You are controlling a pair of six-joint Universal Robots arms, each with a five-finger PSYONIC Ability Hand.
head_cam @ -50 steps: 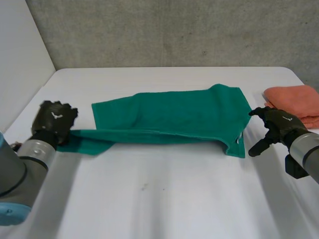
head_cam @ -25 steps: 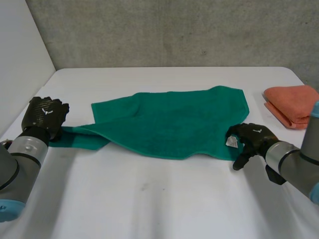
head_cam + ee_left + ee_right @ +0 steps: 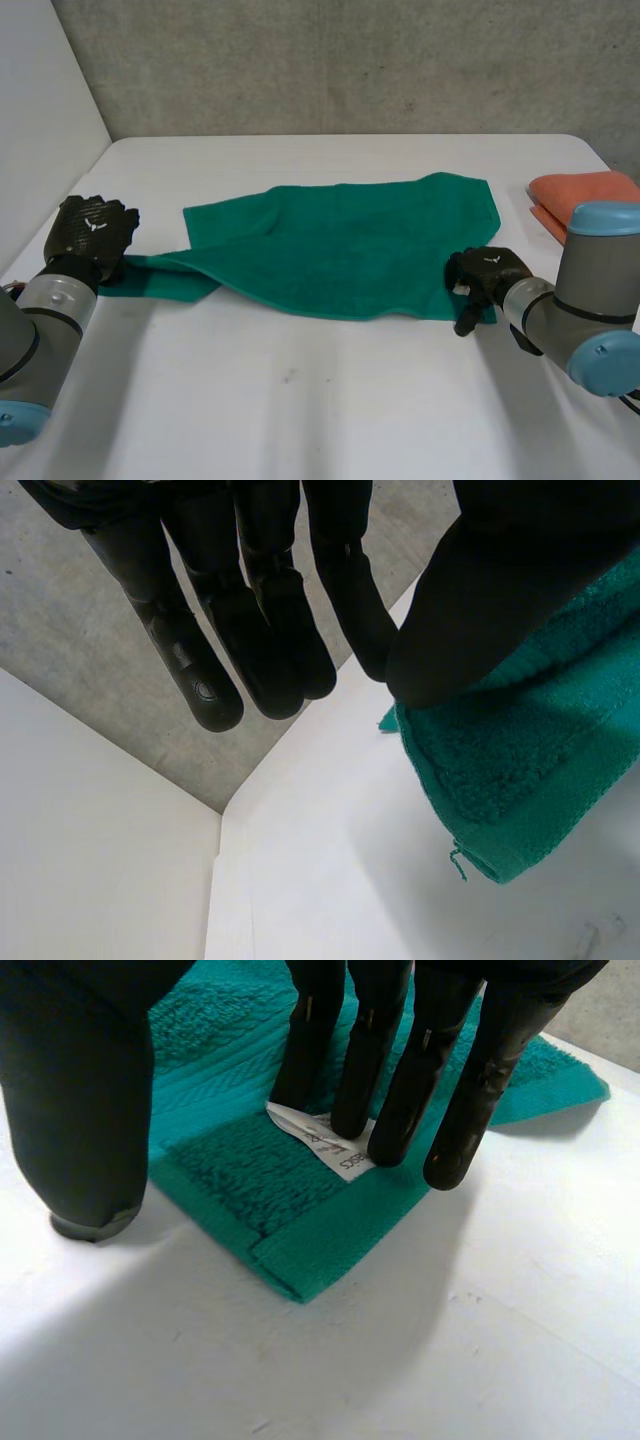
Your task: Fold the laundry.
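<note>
Soft, limp green towel (image 3: 340, 245): grip its corners. The right hand (image 3: 487, 272) presses straight fingers on its label (image 3: 330, 1145) corner; the left hand (image 3: 92, 230) has fingers straight, thumb perhaps touching its end.

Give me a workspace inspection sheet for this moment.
Surface: white table.
Job's things: green towel spread out, one layer lapped over; white label at its near right corner. Orange cloth folded at the table's right edge.
Clutter: nothing seen.
Hands: left hand nearly closed, thumb against the towel's left end. Right hand open, fingers pressing the labelled corner.
Cables: a few wires showing at the arms.
Surroundings: concrete wall behind; white panel at left.
</note>
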